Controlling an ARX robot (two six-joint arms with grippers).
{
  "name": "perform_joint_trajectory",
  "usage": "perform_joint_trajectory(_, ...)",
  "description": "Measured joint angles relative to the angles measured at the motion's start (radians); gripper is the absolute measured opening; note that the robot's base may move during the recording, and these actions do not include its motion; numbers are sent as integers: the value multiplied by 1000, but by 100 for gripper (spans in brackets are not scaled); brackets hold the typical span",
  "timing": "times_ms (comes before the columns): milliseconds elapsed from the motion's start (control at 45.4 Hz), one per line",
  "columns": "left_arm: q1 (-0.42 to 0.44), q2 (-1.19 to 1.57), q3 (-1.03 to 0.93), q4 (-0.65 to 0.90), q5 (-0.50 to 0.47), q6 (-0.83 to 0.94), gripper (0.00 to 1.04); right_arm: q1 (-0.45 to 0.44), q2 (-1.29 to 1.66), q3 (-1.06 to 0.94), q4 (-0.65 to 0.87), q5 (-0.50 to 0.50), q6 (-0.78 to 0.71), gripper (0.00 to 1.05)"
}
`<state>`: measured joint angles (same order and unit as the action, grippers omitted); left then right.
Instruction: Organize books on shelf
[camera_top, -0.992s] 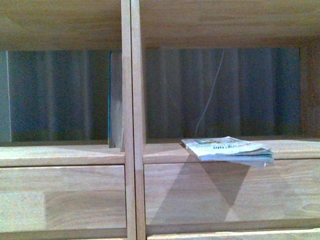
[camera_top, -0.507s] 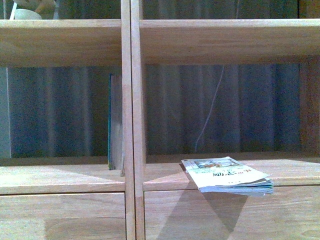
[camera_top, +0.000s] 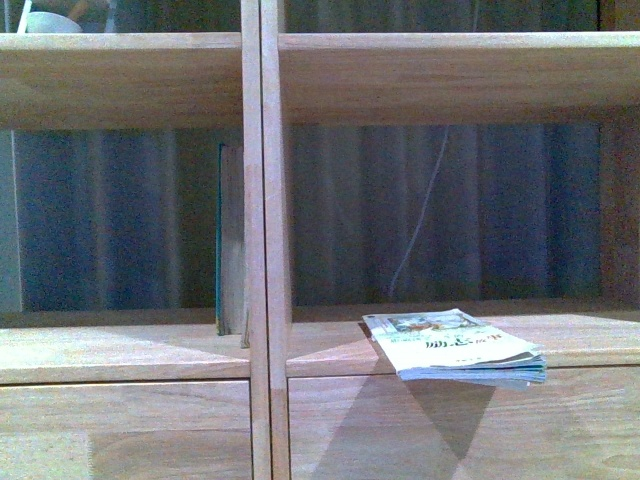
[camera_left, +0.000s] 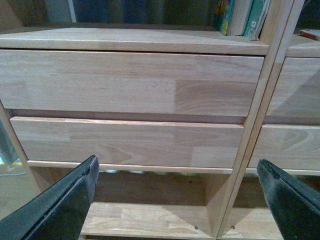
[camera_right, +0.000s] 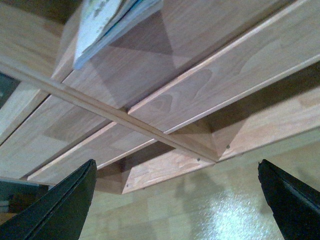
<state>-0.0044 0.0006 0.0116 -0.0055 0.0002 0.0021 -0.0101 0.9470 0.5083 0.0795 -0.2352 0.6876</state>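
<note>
The paperback (camera_top: 455, 348) lies flat at 4 o'clock in the front view, one corner overhanging the shelf (camera_top: 265, 200) ledge. It looks light and floppy, best pinched at that overhang. The left gripper (camera_left: 176, 161) and right gripper (camera_right: 176, 162) hang empty, jaws wide apart. Since a second ago the view has barely changed.

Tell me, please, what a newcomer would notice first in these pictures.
The pale paperback lying flat in the right column of the shelf, its corner jutting past the front edge, draws the eye first. Next comes the thin teal-edged volume, upright against the central divider in the left column. Both wrist views show the left gripper and right gripper open, holding nothing.
</note>
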Motion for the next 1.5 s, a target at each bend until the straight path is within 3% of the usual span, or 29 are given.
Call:
perform_joint_trajectory(397, 0, 0, 0, 0, 0, 0, 97, 121, 385, 386, 18, 62, 295, 98)
perform_joint_trajectory(661, 0, 0, 0, 0, 0, 0, 97, 207, 509, 482, 22, 89, 414, 98)
perform_joint_trajectory(1014, 0, 0, 0, 0, 0, 0, 97, 262, 640, 566, 48, 124, 499, 98)
perform_joint_trajectory(1499, 0, 0, 0, 0, 0, 0, 97, 281, 842, 787, 56, 232, 500, 98)
